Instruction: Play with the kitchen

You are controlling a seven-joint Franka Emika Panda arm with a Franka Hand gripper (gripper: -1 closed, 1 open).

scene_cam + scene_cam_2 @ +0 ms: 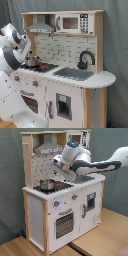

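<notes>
Hovering over the boxy white-and-wood kitchen, glossy rounded arm, fingers state indiscernible.

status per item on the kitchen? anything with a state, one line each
oven door: closed
pot: upright on the hob, no lid
sink: nothing in it
faucet: upright, spout over sink
microwave: door closed
gripper: above the hob; fingers hidden
</notes>
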